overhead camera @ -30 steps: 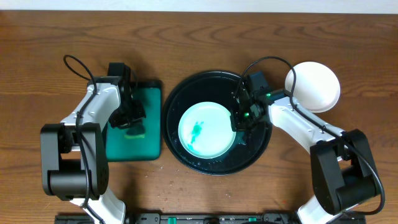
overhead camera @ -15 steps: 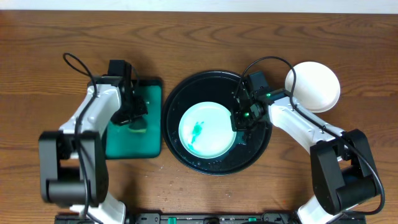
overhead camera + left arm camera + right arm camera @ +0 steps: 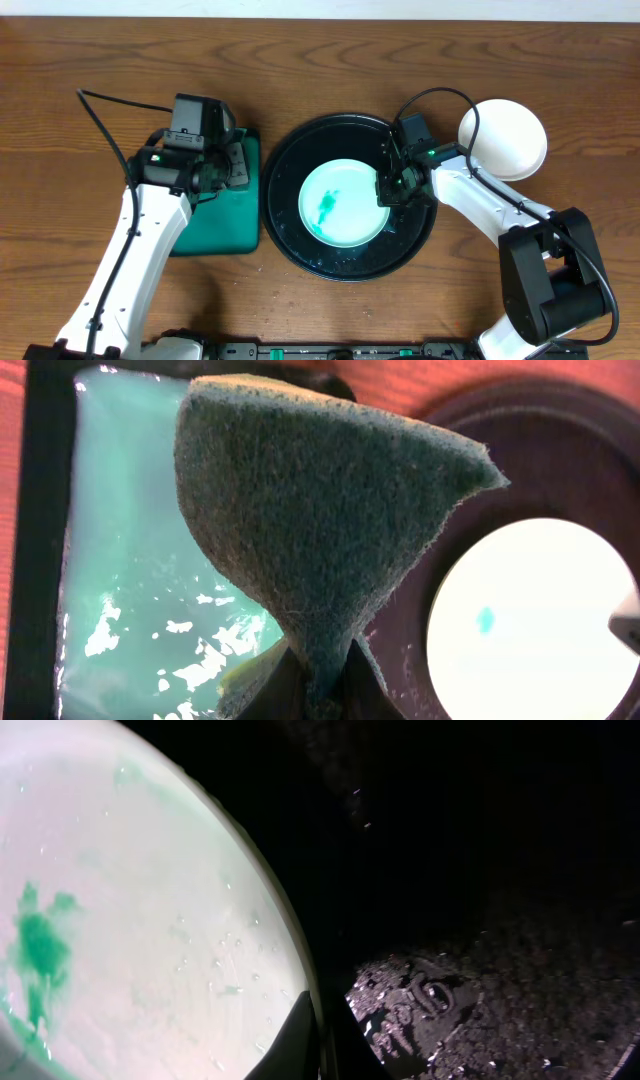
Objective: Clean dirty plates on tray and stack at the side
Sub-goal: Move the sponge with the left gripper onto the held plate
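A pale mint plate (image 3: 343, 203) with a teal smear lies in the middle of the round black tray (image 3: 290, 150). My right gripper (image 3: 385, 190) is shut on the plate's right rim; the right wrist view shows its fingertips (image 3: 305, 1030) pinching the plate (image 3: 130, 920) edge over the wet tray (image 3: 480, 870). My left gripper (image 3: 238, 165) hangs over the right edge of the green tray, shut on a dark green sponge (image 3: 320, 510) that fills the left wrist view. Beyond the sponge the plate (image 3: 530, 620) shows, apart from it. A clean white bowl (image 3: 503, 138) sits on the table to the right.
A rectangular green tray (image 3: 215, 225) with a black rim lies left of the black tray, wet and glossy in the left wrist view (image 3: 130, 590). The right arm's cable (image 3: 440, 95) arcs over the black tray's far right side.
My left gripper has lifted the sponge off the green tray and moved back and right toward the black tray. The held plate has shifted slightly right.
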Controlling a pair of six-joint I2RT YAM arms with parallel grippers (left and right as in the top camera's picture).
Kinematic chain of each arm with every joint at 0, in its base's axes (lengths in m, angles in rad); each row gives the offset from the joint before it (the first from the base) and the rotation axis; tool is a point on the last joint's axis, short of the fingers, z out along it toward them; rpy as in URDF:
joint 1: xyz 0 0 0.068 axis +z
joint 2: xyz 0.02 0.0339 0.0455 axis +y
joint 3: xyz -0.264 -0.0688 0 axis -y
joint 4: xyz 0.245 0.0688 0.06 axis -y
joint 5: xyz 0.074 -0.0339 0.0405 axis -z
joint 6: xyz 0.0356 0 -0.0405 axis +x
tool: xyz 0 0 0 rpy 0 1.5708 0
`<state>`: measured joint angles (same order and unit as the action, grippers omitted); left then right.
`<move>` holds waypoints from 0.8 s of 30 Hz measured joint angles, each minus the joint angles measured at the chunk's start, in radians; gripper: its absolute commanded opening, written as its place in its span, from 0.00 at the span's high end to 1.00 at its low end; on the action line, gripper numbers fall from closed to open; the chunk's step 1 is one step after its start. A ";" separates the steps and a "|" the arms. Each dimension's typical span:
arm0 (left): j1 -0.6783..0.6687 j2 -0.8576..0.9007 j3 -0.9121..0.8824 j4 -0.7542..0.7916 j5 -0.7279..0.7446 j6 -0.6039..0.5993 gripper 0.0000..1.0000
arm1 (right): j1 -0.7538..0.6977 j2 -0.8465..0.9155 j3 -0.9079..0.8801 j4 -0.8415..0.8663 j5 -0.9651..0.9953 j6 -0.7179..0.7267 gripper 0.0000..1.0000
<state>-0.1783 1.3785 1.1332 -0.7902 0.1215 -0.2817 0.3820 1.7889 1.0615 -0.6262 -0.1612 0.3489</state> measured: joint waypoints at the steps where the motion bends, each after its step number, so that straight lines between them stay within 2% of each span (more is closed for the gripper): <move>1: -0.008 0.002 0.000 -0.005 0.000 -0.002 0.93 | 0.000 0.000 0.000 0.002 0.006 0.008 0.99; 8: -0.100 0.024 0.000 0.001 0.003 -0.013 0.93 | 0.013 0.018 0.000 0.006 0.027 0.034 0.99; 16: -0.232 0.109 0.000 0.077 0.036 -0.041 0.93 | 0.049 0.041 0.011 0.004 0.066 0.054 0.99; 24: -0.257 0.264 0.000 0.137 0.085 -0.150 0.92 | 0.055 0.043 0.015 0.002 0.080 0.064 0.99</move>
<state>-0.4358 1.6421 1.1332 -0.6533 0.2066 -0.4313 0.4374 1.8320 1.0763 -0.6247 -0.0811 0.4133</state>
